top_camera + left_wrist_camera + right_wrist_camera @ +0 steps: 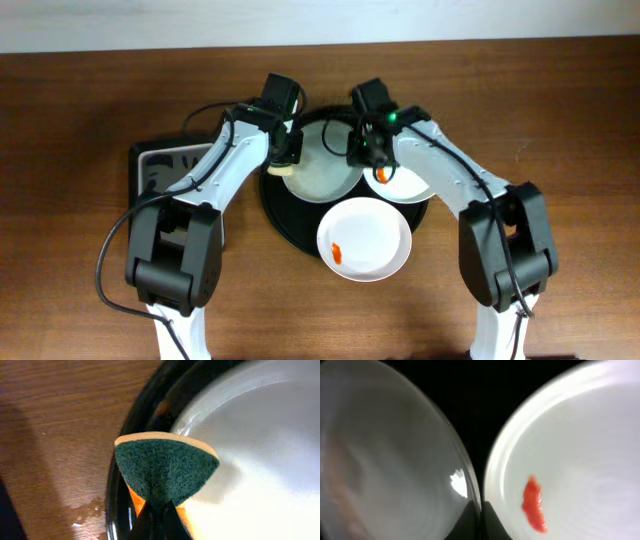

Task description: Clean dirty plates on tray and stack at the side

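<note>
The black round tray [283, 215] holds three white plates. My left gripper [286, 158] is shut on a green and orange sponge [165, 467], pressed at the left rim of the back plate [322, 172], which also shows in the left wrist view [260, 460]. My right gripper [362, 152] is shut on that plate's right rim [390, 460]; its fingertips [480, 512] pinch the edge. The right plate [408, 187] carries an orange-red smear [534, 505]. The front plate [368, 238] carries a smear near its left edge [337, 252].
A grey rectangular sponge tray [158, 165] sits left of the black tray, partly under my left arm. Small water drops [85, 510] lie on the wood beside the black tray's rim [122, 460]. Bare wooden table lies to both sides.
</note>
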Motion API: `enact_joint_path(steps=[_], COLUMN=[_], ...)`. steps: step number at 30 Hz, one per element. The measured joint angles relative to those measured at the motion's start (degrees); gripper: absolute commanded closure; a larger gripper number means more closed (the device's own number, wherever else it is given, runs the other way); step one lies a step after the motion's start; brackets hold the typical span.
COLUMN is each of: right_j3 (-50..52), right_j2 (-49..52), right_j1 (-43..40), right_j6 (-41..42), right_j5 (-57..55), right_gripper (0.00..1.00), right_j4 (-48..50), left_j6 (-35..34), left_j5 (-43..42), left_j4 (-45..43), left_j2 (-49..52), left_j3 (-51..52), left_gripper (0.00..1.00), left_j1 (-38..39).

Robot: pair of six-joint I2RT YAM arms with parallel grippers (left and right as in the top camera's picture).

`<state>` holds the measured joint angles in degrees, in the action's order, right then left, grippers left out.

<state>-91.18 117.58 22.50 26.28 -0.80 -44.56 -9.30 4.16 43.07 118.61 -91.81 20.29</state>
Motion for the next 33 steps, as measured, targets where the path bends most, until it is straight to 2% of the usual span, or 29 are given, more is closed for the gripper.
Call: enact_joint_path(steps=[2, 3, 6, 12, 17, 22, 33], right_j3=[-6.6, -11.1, -17.9, -19.4, -19.6, -20.2, -20.4], right_j2=[0.2, 0.1, 0.1, 0.1, 0.1, 0.1, 0.1], right_j1=[0.0, 0.0, 0.5, 13.8, 16.3, 16.8, 16.9], right_j6=[-2.4, -2.8, -3.8, -5.3, -5.4, -5.4, -5.0], right_j5=[-4.5, -8.9, -16.8, -43.9, -55.1, -58.5, -58.1], right_gripper=[0.96, 0.96, 0.96, 0.96, 0.96, 0.96, 0.96], right_j4=[-7.6, -15.0, -23.2, -25.5, -25.5, -25.7, -26.1], left_j6=[0.0, 0.0, 0.0, 0.0, 0.0, 0.0, 0.0], left_j5=[-3.0, -3.7, -4.2, -4.9, -4.9, -4.9, -4.9], left_j4=[0.0, 0.1, 0.2, 0.0, 0.0, 0.0, -0.4], left_j2=[0.0, 0.0, 0.0, 0.0, 0.0, 0.0, 0.0], left_j3=[0.0, 0.0, 0.0, 0.0, 0.0, 0.0, 0.0], left_gripper=[1.0, 1.0, 1.0, 1.0, 1.0, 1.0, 1.0], left_j1=[0.0, 0.0, 0.0, 0.0, -0.2, -0.5, -0.5])
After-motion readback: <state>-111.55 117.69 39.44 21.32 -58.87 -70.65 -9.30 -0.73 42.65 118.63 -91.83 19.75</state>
